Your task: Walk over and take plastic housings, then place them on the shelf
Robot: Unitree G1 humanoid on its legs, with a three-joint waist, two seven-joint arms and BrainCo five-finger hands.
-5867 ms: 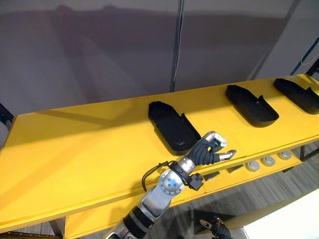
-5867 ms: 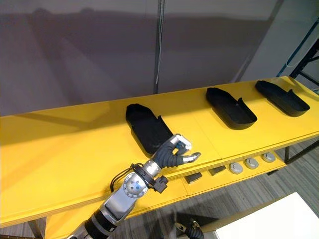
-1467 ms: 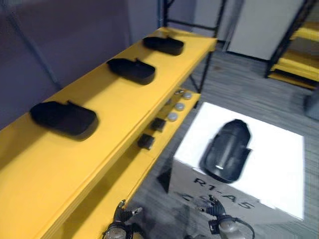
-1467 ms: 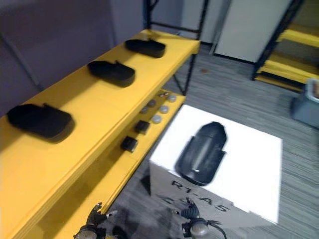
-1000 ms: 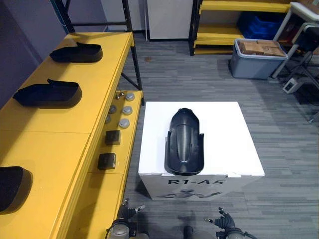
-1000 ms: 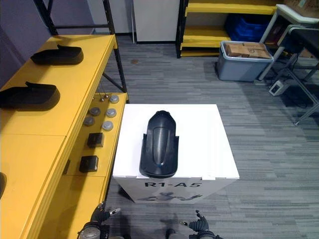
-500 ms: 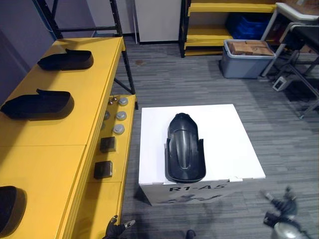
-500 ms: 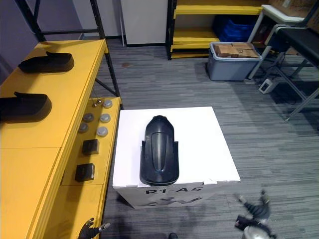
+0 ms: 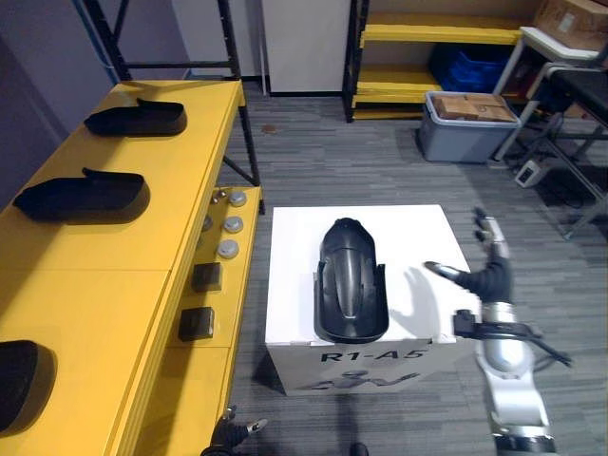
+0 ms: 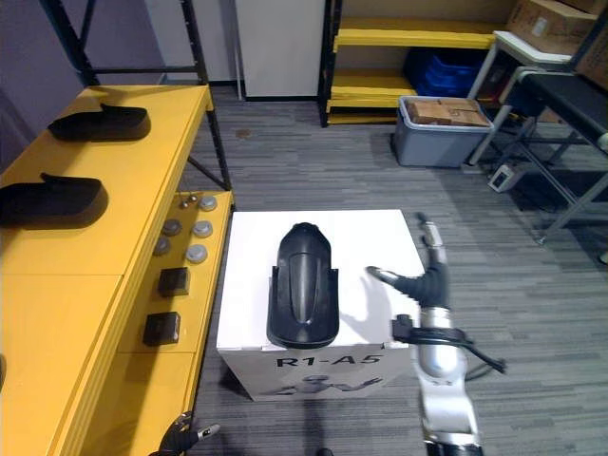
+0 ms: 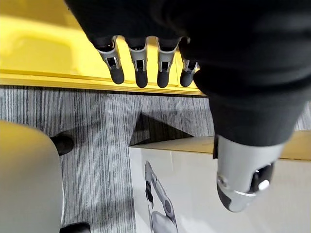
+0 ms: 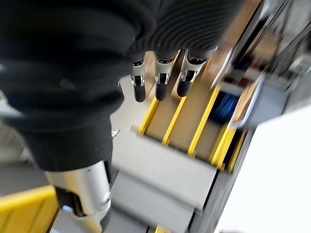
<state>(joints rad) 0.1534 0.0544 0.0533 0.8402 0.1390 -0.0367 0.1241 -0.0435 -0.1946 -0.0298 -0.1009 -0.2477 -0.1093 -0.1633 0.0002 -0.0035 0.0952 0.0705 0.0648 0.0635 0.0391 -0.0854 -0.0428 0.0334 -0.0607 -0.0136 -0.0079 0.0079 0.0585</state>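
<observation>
The yellow shelf (image 9: 114,285) is carrying three black housings (image 9: 81,195), and the white box (image 9: 418,237) beside it is bearing one more plastic housing (image 9: 350,280) at its middle. The right hand (image 9: 493,277), low by the floor half a second ago, is now rising beside the box's right edge, fingers straight, thumb spread, touching nothing; the left hand (image 9: 231,436) is hanging low by the shelf, fingers relaxed and empty.

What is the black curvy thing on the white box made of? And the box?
The black housing looks like plastic: smooth, moulded curves with a soft shine along its ridge. The white box is probably cardboard: flat matt panels with folded edges, though I can't be sure.
</observation>
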